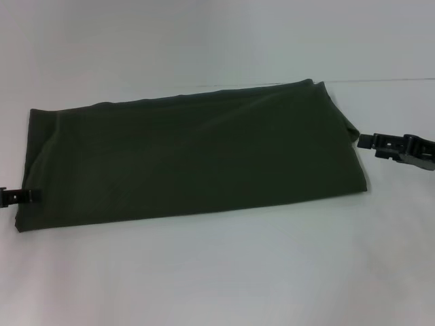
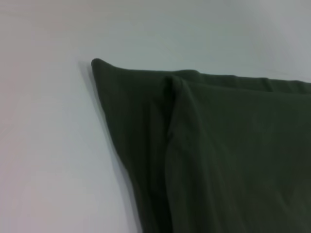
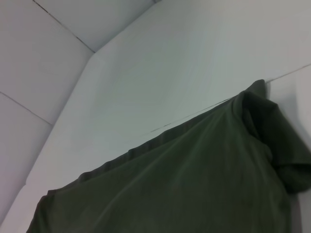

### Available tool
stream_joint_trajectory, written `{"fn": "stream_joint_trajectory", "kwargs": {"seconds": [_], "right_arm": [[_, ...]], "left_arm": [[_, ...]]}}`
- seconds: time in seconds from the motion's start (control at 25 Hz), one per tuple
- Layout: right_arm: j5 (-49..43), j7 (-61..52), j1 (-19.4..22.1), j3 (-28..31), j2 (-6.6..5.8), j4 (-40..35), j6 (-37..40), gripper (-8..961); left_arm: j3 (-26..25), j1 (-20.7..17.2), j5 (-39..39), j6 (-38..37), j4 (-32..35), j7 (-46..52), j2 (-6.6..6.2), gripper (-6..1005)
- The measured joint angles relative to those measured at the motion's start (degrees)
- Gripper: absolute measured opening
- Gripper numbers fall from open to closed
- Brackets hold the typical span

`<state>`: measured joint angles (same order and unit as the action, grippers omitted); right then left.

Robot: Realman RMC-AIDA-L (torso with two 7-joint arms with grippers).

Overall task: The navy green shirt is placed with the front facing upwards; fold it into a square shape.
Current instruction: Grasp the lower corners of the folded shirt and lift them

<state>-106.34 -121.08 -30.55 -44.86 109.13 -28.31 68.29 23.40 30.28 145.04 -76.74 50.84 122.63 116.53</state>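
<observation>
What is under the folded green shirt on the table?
The shirt lies folded on the white table. Only bare table shows around it; anything beneath the cloth is covered and cannot be seen.

From my seat at the controls, the navy green shirt (image 1: 190, 156) lies flat on the table (image 1: 217, 272), folded into a long band that runs from left to right across the middle of the head view. Its left end sits nearer to me than its right end, so the band slants away toward the far right. My left gripper (image 1: 20, 196) is at the shirt's near left corner, touching its edge. My right gripper (image 1: 401, 148) is just beside the shirt's right end, at the folded edge there. Bare table stretches both near and far of the shirt.
</observation>
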Motion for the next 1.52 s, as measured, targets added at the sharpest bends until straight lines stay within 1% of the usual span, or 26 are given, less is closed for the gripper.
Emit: {"fn": "stream_joint_trajectory", "kwargs": {"seconds": [0.28, 0.4, 0.84, 1.28, 1.52], "right_arm": [[-0.16, -0.13, -0.29, -0.03, 0.01, 0.0, 0.27, 727], [-0.92, -0.29, -0.47, -0.08, 0.05, -0.03, 0.29, 727], [-1.43, -0.46, -0.83, -0.14, 0.39, -0.23, 0.27, 726], [-1.42, -0.23, -0.92, -0.14, 0.46, -0.26, 0.24, 725], [-1.41, -0.3, -0.91, -0.14, 0.51, -0.28, 0.24, 724]], "left_arm": [[0.62, 0.37, 1.94, -0.55, -0.3, 0.49, 0.01, 703], [0.6, 0.37, 2.04, -0.17, -0.28, 0.44, 0.0, 797], [0.83, 0.75, 3.67, -1.97, -0.75, 1.49, 0.0, 797], [0.87, 0.74, 4.07, -1.79, -1.3, 1.59, 0.0, 792], [2.07, 0.98, 4.79, -0.25, -1.33, 1.71, 0.21, 784]]}}
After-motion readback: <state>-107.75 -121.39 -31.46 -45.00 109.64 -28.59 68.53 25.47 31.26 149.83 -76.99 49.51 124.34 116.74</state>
